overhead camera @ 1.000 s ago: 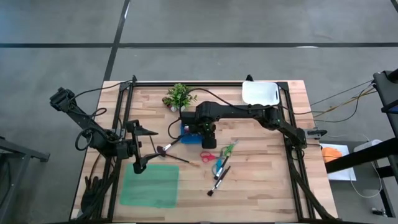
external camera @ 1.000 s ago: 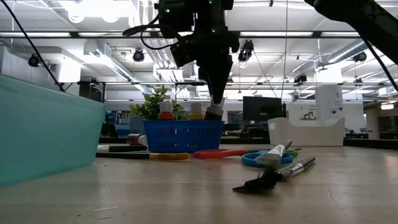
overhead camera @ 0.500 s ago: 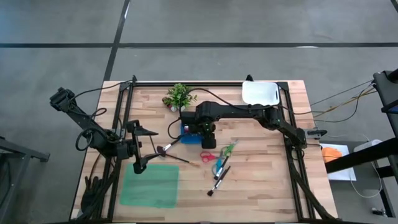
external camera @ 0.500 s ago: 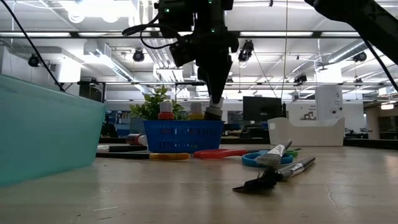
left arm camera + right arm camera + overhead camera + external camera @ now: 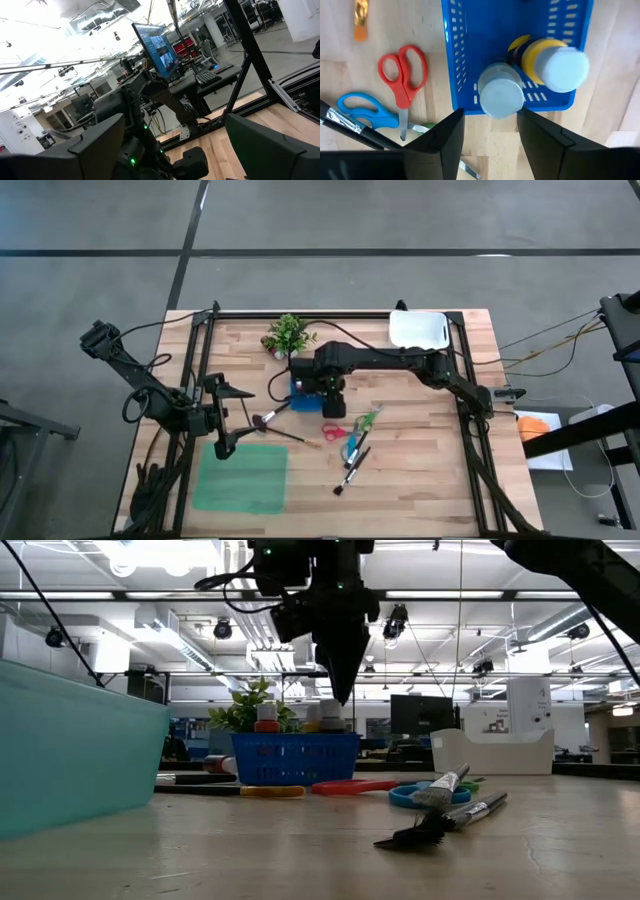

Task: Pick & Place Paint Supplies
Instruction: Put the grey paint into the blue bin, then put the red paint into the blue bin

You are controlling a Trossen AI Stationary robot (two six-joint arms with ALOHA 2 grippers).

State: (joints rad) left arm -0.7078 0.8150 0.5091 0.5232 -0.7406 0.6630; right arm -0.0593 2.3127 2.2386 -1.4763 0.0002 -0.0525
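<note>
A blue basket (image 5: pixel 451 60) stands mid-table, also seen in the high view (image 5: pixel 297 390) and the low view (image 5: pixel 295 758). Inside it stand paint bottles: one with a pale cap (image 5: pixel 501 95) and a yellow one with a white cap (image 5: pixel 555 65). My right gripper (image 5: pixel 490 135) hangs open, pointing down, just above the pale-capped bottle and clear of it (image 5: pixel 343 695). Red scissors (image 5: pixel 404 75), blue scissors (image 5: pixel 360 107), green scissors (image 5: pixel 368 420) and dark brushes (image 5: pixel 350 470) lie on the wood near the basket. My left gripper (image 5: pixel 228 418) waits open at the table's left.
A small potted plant (image 5: pixel 288 335) stands behind the basket and a white tray (image 5: pixel 418 330) at the far right. A green bin (image 5: pixel 240 475) sits at the near left, with another brush (image 5: pixel 275 420) between it and the basket.
My right gripper has let go of the small bottle that hung from its fingertips. The bottle has dropped down into the blue basket and stands there among the others. The gripper itself has stayed where it was above the basket.
</note>
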